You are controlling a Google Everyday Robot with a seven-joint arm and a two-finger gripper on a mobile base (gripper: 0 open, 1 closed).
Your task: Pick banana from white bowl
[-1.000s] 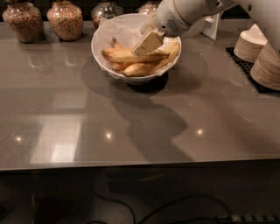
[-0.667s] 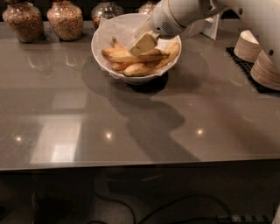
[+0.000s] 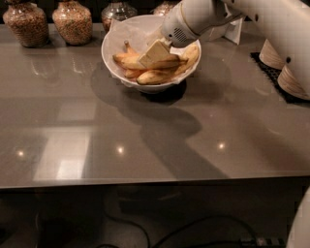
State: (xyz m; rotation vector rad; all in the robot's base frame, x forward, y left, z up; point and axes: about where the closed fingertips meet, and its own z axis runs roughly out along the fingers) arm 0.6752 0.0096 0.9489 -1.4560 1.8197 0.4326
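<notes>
The white bowl (image 3: 116, 41) stands at the back middle of the grey counter and holds several bananas on crumpled white paper. The nearly straight, plump yellow banana (image 3: 127, 61) lies across the bowl's middle, with brownish marks. A longer curved banana (image 3: 186, 60) lies along the bowl's front right side. My gripper (image 3: 154, 52) reaches in from the upper right on the white arm. Its beige tip is down inside the bowl, right on top of the straight banana's middle, and hides part of it.
Glass jars of grains (image 3: 26, 22) (image 3: 72, 20) (image 3: 117, 10) line the back left edge. Stacked beige-white dishes (image 3: 286, 72) sit on a black mat at the right. A white card (image 3: 233, 30) stands behind the bowl. My arm's shadow falls on the counter in front of the bowl.
My gripper has moved a little left and lower into the bowl, onto the straight banana. The bowl and bananas have not shifted.
</notes>
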